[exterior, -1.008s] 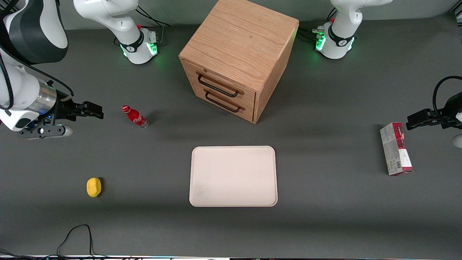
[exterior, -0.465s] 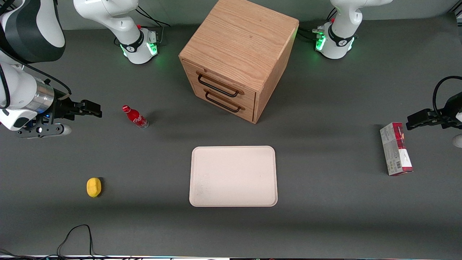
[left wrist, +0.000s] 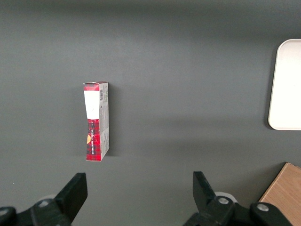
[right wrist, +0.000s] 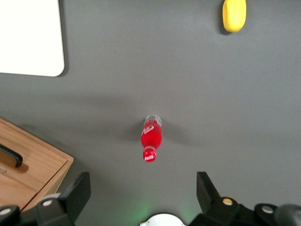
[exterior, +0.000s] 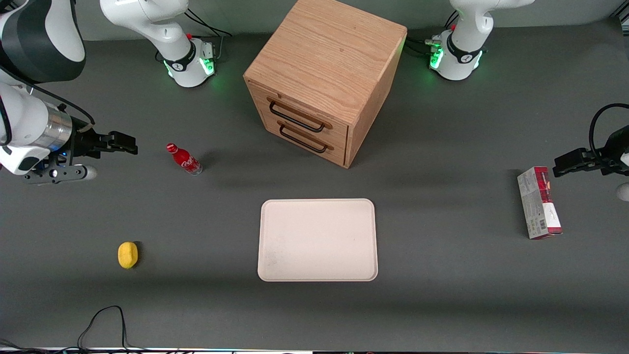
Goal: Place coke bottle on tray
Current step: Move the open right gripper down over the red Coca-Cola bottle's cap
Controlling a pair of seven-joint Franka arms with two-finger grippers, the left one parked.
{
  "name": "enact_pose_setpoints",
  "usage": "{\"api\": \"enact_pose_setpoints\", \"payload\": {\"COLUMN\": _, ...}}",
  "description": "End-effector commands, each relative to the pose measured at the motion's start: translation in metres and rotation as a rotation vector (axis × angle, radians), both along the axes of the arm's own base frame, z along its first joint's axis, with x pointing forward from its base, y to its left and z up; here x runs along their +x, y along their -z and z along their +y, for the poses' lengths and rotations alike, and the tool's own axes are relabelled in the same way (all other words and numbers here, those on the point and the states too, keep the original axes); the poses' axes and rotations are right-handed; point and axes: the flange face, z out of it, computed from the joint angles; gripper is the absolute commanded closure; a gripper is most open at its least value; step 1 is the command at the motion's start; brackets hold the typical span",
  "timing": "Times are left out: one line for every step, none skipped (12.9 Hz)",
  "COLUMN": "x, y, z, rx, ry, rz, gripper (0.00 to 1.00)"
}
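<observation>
The coke bottle (exterior: pixel 184 160), small and red with a red cap and white script, stands upright on the grey table; in the right wrist view the coke bottle (right wrist: pixel 151 136) shows from above. My gripper (exterior: pixel 125 142) hovers above the table beside the bottle, toward the working arm's end, and apart from it. The gripper (right wrist: pixel 143 195) is open wide, with nothing between its fingers. The cream-white tray (exterior: pixel 317 239) lies flat, nearer the front camera than the bottle and toward the table's middle. A corner of the tray (right wrist: pixel 28 37) shows from the wrist.
A wooden two-drawer cabinet (exterior: pixel 324 73) stands at the table's middle, farther from the camera than the tray. A yellow lemon (exterior: pixel 128 255) lies nearer the camera than the bottle. A red-and-grey carton box (exterior: pixel 539 202) lies toward the parked arm's end. A black cable (exterior: pixel 105 319) loops at the front edge.
My gripper has drifted slightly away from the front camera and a little toward the working arm's end. The bottle and tray have not moved.
</observation>
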Motion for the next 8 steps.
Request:
{"api": "enact_pose_setpoints", "payload": {"x": -0.050, "y": -0.012, "z": -0.006, "rx": 0.041, "ry": -0.027, "rz": 0.004, "gripper": 0.00}}
{"api": "enact_pose_setpoints", "payload": {"x": -0.073, "y": -0.013, "z": -0.009, "rx": 0.049, "ry": -0.030, "rz": -0.004, "gripper": 0.00}}
{"api": "enact_pose_setpoints", "payload": {"x": -0.091, "y": -0.009, "z": -0.010, "rx": 0.057, "ry": -0.035, "rz": -0.021, "gripper": 0.00}}
{"api": "enact_pose_setpoints", "payload": {"x": -0.107, "y": 0.001, "z": -0.011, "rx": 0.059, "ry": -0.038, "rz": -0.034, "gripper": 0.00}}
{"api": "enact_pose_setpoints", "payload": {"x": -0.124, "y": 0.010, "z": -0.013, "rx": 0.051, "ry": -0.043, "rz": -0.051, "gripper": 0.00}}
{"api": "enact_pose_setpoints", "payload": {"x": -0.138, "y": 0.017, "z": -0.016, "rx": 0.048, "ry": -0.047, "rz": -0.069, "gripper": 0.00}}
{"api": "enact_pose_setpoints", "payload": {"x": -0.146, "y": 0.020, "z": -0.017, "rx": 0.046, "ry": -0.048, "rz": -0.079, "gripper": 0.00}}
{"api": "enact_pose_setpoints", "payload": {"x": -0.147, "y": 0.020, "z": -0.017, "rx": 0.047, "ry": -0.048, "rz": -0.079, "gripper": 0.00}}
